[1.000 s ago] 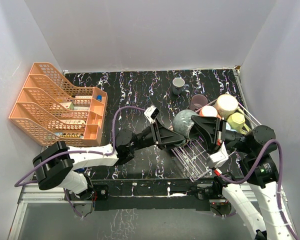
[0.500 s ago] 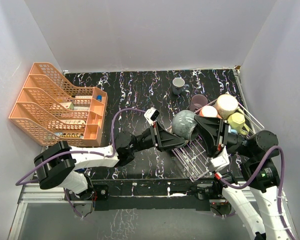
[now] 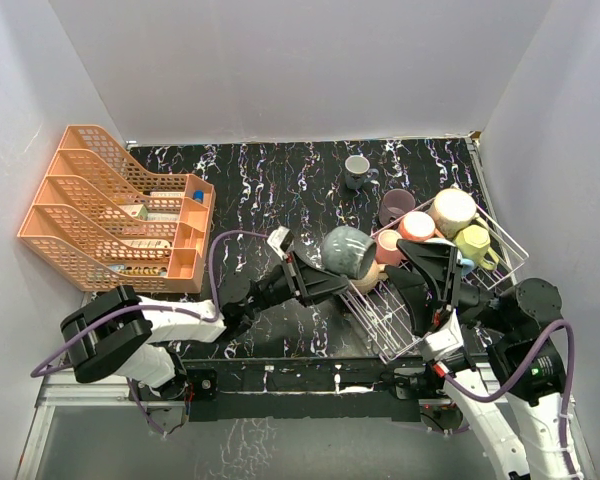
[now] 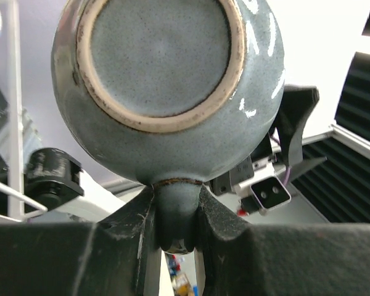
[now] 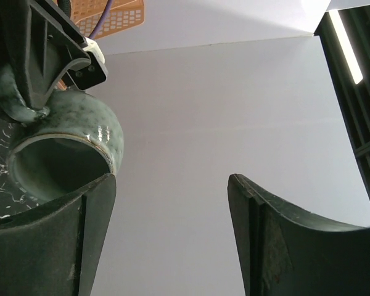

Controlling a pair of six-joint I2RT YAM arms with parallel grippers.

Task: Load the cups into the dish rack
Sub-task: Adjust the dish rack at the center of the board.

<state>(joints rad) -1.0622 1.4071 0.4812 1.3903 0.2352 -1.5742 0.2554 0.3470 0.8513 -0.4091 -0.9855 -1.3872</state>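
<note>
Your left end effector (image 4: pixel 176 216) is pinched on the handle (image 4: pixel 176 213) of the grey-teal mug (image 4: pixel 166 92). The left wrist view shows both pads tight against that stub, with the mug's unglazed base ring turned back at the camera. The mug's long axis therefore runs straight out along the left end effector, base toward you and mouth away.

Your right end effector (image 5: pixel 169 185) is spread wide with nothing between its pads. In its own view the mug sits at the upper left (image 5: pixel 68 142), mouth open toward it. Only the left arm carries the load.

In the top view the left end effector (image 3: pixel 328 277) holds the mug (image 3: pixel 348 250) in the air at centre frame, at the left corner of the dish rack (image 3: pixel 395 325). The rack stretches from there toward the right edge. Its upper-right end is crowded with the tan mug (image 3: pixel 452 210), the pale yellow mug (image 3: pixel 475 242) and the pink mug (image 3: pixel 385 245), while the lower-left stretch shows bare wire.

I judge the coming move to be a short carry to the left, off the rack and over the bare tabletop. The right end effector (image 3: pixel 415 275) sits away from that spot, to the right.

The small grey mug (image 3: pixel 357 170) waits on the tabletop (image 3: pixel 270 190), toward upper centre.
</note>
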